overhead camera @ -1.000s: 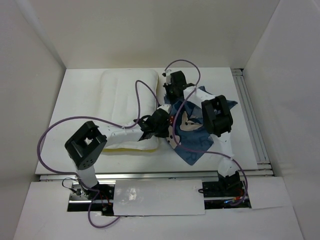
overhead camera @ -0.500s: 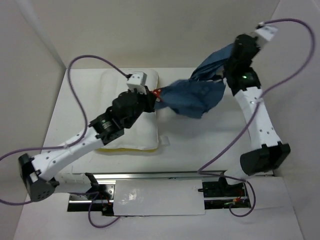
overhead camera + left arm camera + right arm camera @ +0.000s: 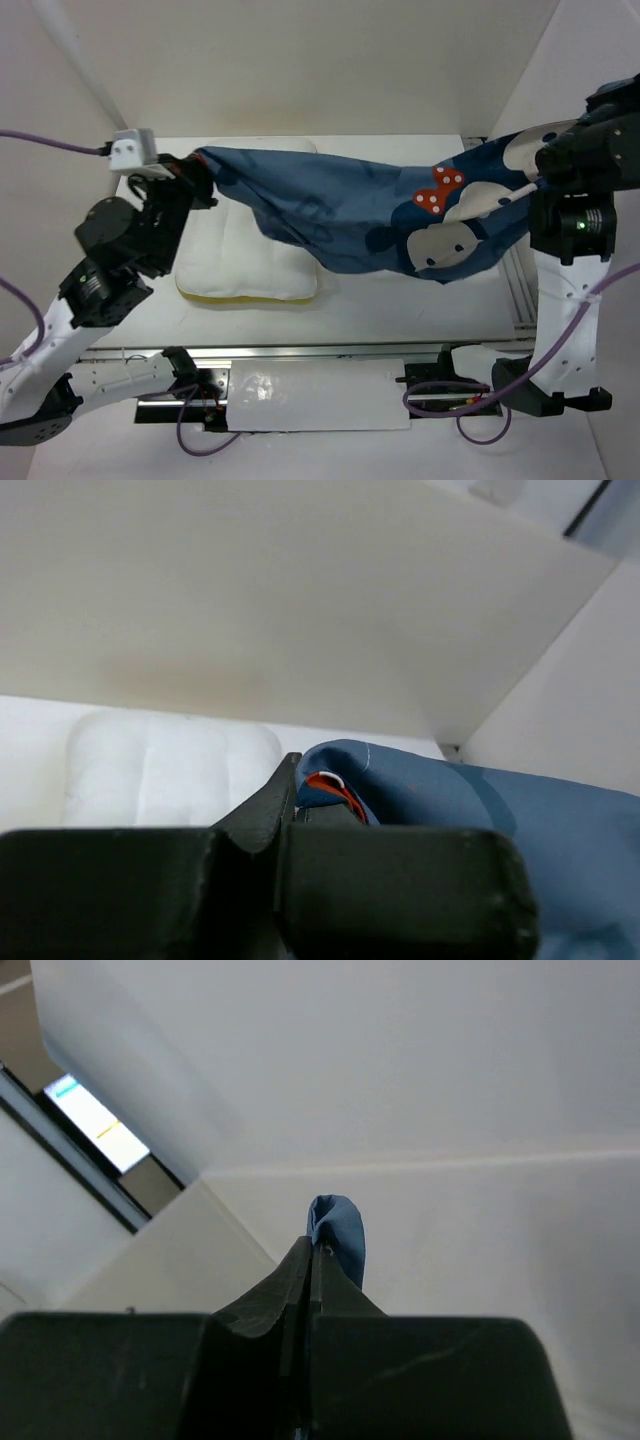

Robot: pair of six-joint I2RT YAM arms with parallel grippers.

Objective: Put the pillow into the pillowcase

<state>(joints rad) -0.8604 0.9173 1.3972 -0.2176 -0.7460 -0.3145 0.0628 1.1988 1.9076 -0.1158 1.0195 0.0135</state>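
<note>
The blue pillowcase (image 3: 370,212) with mouse faces and a red dotted bow hangs stretched in the air between my two grippers. My left gripper (image 3: 203,172) is shut on its left end, high at the left; that blue end (image 3: 400,785) shows in the left wrist view. My right gripper (image 3: 540,160) is shut on its right end at the far right, and a blue fold (image 3: 338,1235) pokes out between the jaws. The white pillow (image 3: 250,255) with its yellow edge lies flat on the table below the case's left half, partly hidden by it.
White walls enclose the table on three sides. A metal rail (image 3: 515,290) runs along the table's right edge. Purple cables loop from both arms. A white plate (image 3: 315,393) covers the rail between the arm bases at the front.
Both arms have swung apart and up. The pillowcase, bunched over the table's right middle a second ago, is now lifted and spread wide between the grippers over the pillow.
</note>
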